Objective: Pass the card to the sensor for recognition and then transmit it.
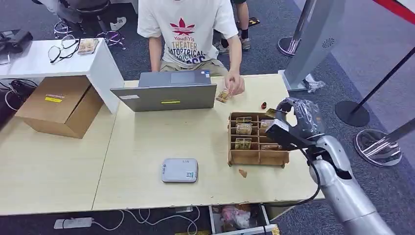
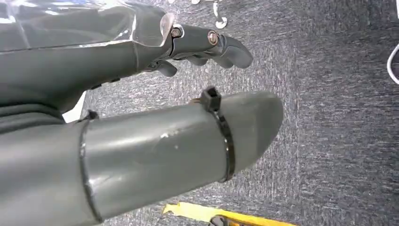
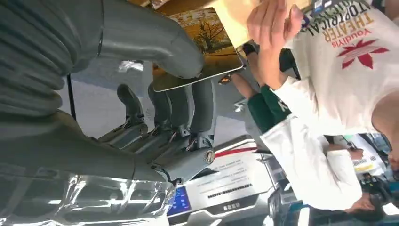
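Your right hand (image 1: pixel 293 122) hovers over the brown cardboard divider box (image 1: pixel 258 156) at the tabletop's (image 1: pixel 147 147) right side, fingers (image 3: pixel 202 110) & thumb clamped on a glossy autumn-tree picture card (image 3: pixel 207 47), top cut off. Left hand (image 2: pixel 141 94) hangs over carpet, fingers apart. White sensor pad (image 1: pixel 179 170) sits well apart.

A grey laptop (image 1: pixel 169 91) stands open at the far edge of the counter (image 1: pixel 147 142). Behind the laptop sits a person in a white printed T-shirt (image 1: pixel 187 24), one hand (image 1: pixel 234 83) pinching a small card above the counter just right of the laptop. Left of the laptop, a brown cardboard box (image 1: pixel 59 105) sits below a white side table (image 1: pixel 44 61) bearing a pair of glasses (image 1: pixel 62 49).
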Tool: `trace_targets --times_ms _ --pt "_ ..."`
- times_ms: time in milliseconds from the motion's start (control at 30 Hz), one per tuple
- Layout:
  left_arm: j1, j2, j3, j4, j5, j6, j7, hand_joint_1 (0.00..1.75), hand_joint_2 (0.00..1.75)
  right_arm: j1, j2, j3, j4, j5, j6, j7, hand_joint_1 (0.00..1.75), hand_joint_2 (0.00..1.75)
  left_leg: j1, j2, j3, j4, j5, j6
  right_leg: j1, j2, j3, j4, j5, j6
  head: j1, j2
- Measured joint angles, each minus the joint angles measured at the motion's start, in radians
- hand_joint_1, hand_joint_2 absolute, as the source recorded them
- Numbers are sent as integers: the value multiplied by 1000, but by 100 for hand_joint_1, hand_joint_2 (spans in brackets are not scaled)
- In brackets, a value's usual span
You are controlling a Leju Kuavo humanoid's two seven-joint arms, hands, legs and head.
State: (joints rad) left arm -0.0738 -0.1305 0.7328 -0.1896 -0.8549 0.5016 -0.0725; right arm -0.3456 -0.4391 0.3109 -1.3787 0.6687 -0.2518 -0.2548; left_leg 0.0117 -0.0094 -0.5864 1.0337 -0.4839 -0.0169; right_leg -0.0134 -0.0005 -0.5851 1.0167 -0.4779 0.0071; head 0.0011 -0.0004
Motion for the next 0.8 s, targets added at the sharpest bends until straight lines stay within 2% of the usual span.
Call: trace_targets --times_ms 67,100,333,600,800 --pt "-1 0 0 0 -5 0 1 0 0 -12 0 0 -4 -2 0 -2 140 175 0 0 0 0 0 0 0 0 0 0 0 0 0 0" --pt "-2 0 -1 0 -10 0 2 0 0 -19 0 0 -4 -2 -2 -3 145 175 0 0 0 0 0 0 0 0 0 0 0 0 0 0" --pt "-19 -2 -19 0 -42 -9 27 0 0 -70 10 0 4 -6 -6 -7 154 175 0 0 0 0 0 0 0 0 0 0 0 0 0 0" --pt "-37 -6 -44 0 -66 -13 41 0 0 -181 60 7 90 52 -23 15 161 175 0 0 0 0 1 0 0 0 0 0 1 -1 0 0" --pt "-38 -6 -53 0 -69 -14 46 0 0 -233 90 15 151 64 -23 22 159 175 0 0 0 0 1 0 0 0 0 0 1 -1 0 0"
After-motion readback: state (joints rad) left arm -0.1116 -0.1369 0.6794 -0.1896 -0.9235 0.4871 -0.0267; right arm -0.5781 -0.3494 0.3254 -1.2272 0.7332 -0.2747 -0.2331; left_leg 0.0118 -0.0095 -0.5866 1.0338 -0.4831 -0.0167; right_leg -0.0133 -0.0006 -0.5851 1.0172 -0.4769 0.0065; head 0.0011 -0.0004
